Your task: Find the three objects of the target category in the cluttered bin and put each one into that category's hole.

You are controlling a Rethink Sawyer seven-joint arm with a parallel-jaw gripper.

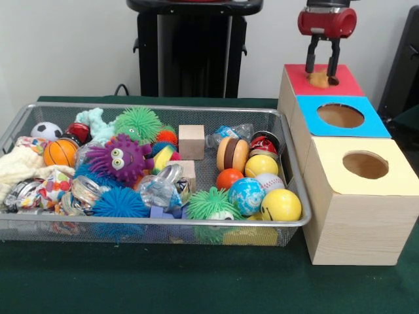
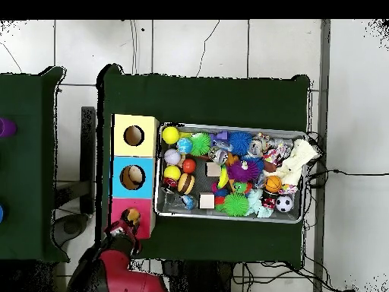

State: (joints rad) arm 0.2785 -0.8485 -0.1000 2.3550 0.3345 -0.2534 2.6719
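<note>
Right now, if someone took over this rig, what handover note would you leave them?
Gripper: open, fingers pointing down over the red box's hole, where something tan/orange shows; I cannot tell what it is or whether it is fully released.
Boxes: red box, blue box and yellow box stand in a row beside the mesh bin.
Overhead view shows something inside the blue box's hole; the yellow box's hole looks empty.
The bin remains crowded: balls, spiky toys, wooden blocks.
Left: confirm the drop, then check the count of three.
</note>
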